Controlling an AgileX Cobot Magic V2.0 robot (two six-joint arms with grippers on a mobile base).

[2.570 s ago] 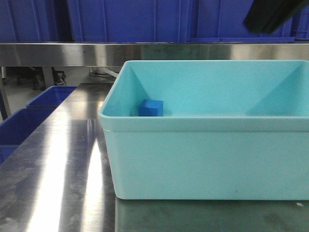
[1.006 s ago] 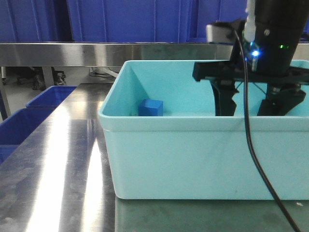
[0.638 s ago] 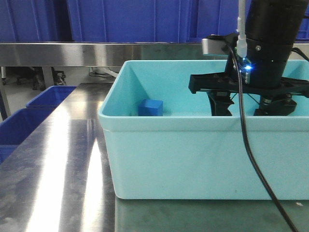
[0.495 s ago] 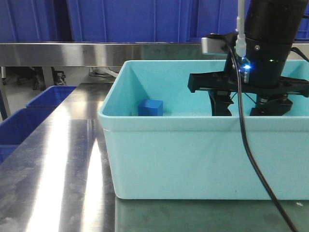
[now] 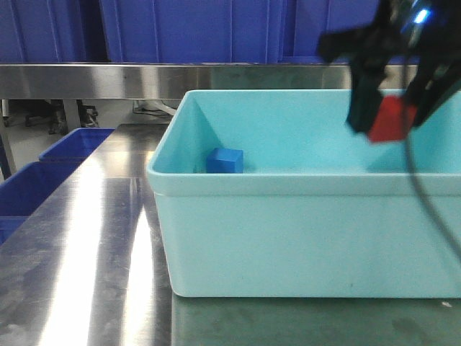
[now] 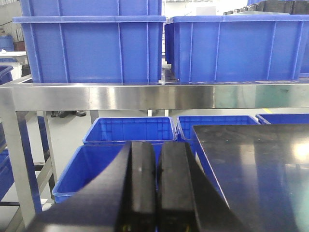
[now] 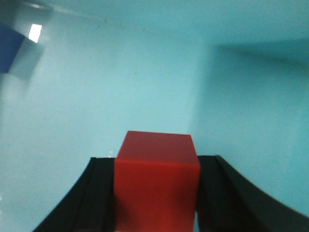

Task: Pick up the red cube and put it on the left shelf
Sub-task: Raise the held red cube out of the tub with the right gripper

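Far left: my left end effector (image 6: 157, 174), fingers pressed together with nothing between, faces the left shelf (image 6: 145, 96). Centre: the blue cube (image 5: 225, 160) sits low and left of my right end effector (image 5: 392, 114), on the tub (image 5: 288, 184) floor. Right: the red cube (image 5: 389, 121) is pinched there by two opposite flat faces, above the floor. I judge it light, rigid and smooth; a centred hold resists twisting.

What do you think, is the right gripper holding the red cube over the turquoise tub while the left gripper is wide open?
No, the left gripper is shut, as the left wrist view shows. The right gripper does hold the red cube over the turquoise tub.
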